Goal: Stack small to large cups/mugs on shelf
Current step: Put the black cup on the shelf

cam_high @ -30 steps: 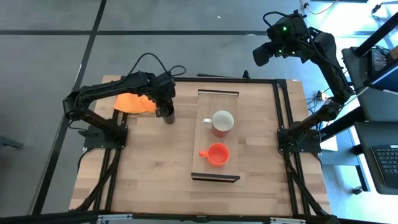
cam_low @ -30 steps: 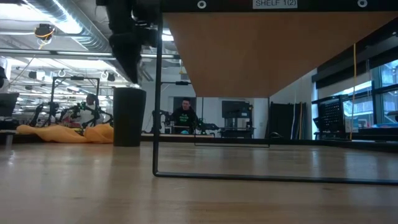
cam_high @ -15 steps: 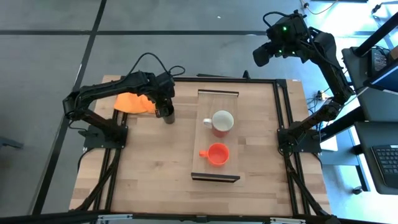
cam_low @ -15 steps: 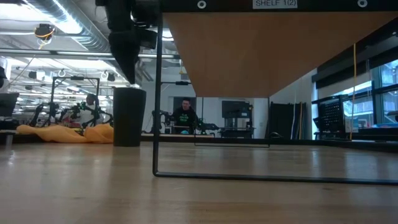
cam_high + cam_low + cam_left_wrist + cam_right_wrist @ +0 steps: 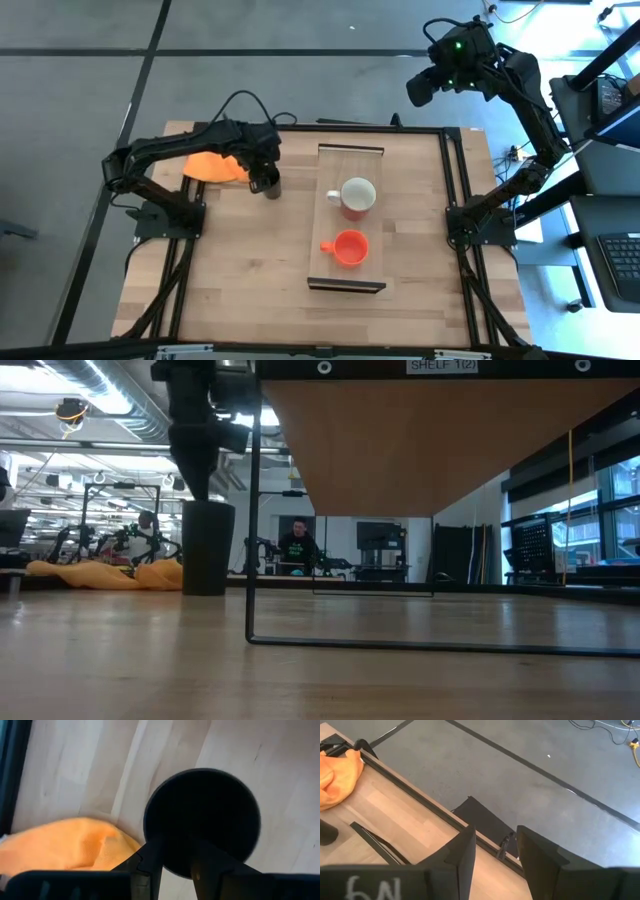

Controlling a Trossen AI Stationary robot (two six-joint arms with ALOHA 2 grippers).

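The black cup (image 5: 271, 186) stands upright on its base on the table, left of the shelf (image 5: 350, 272); it also shows in the low view (image 5: 208, 547) and the left wrist view (image 5: 202, 815). My left gripper (image 5: 263, 172) hangs just over the cup's rim (image 5: 195, 492), fingers pointing down and a little apart (image 5: 176, 866); I cannot tell whether they touch it. The white-and-red mug (image 5: 352, 196) and the orange mug (image 5: 349, 247) stand on the shelf. My right gripper (image 5: 420, 88) is open (image 5: 495, 851) and empty, raised beyond the table's far right corner.
An orange cloth (image 5: 213, 165) lies at the table's far left, just behind the black cup. The shelf's dark bracket leg (image 5: 252, 560) stands right of the cup in the low view. A person shows in the room far behind the table.
My left gripper has lowered slightly above the black cup. The cup has stayed where it was.
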